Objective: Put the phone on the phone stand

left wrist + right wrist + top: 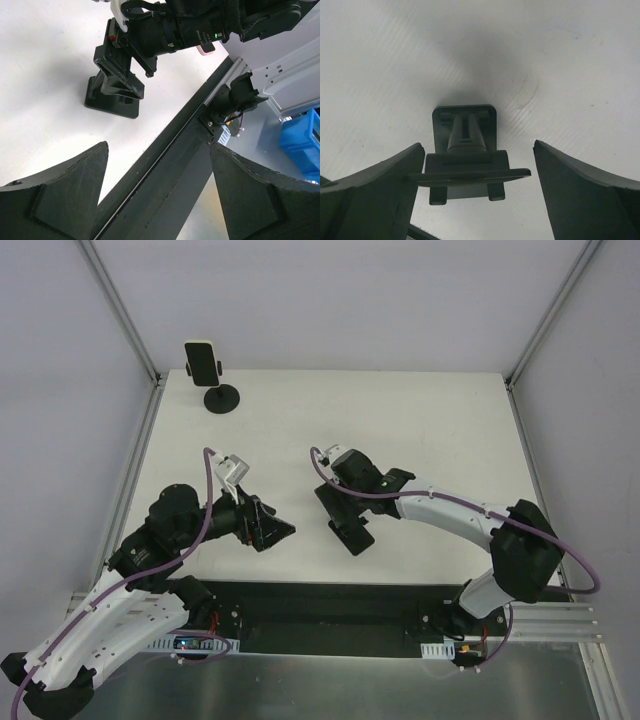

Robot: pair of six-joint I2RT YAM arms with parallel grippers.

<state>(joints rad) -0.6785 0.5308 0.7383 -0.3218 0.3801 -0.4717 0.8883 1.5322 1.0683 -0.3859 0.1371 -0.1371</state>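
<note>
- Top view: the phone [202, 359] stands upright on a round-footed holder [222, 400] at the far left corner of the counter [430, 430], well apart from both arms. The black phone stand [357, 538] sits mid-counter under the right pincer [340, 510]. The left pincer [276, 530] is near it, fingers spread.
- Left wrist: the left pincer [160, 195] gapes wide with nothing in it. Beyond it, the phone stand [112, 100] rests on the counter with the right pincer lowered over it.
- Right wrist: the right pincer [480, 195] is wide open, one finger [370, 195] on each side of the phone stand [465, 132], gripping nothing. The phone stand is upright on its square base.
</note>
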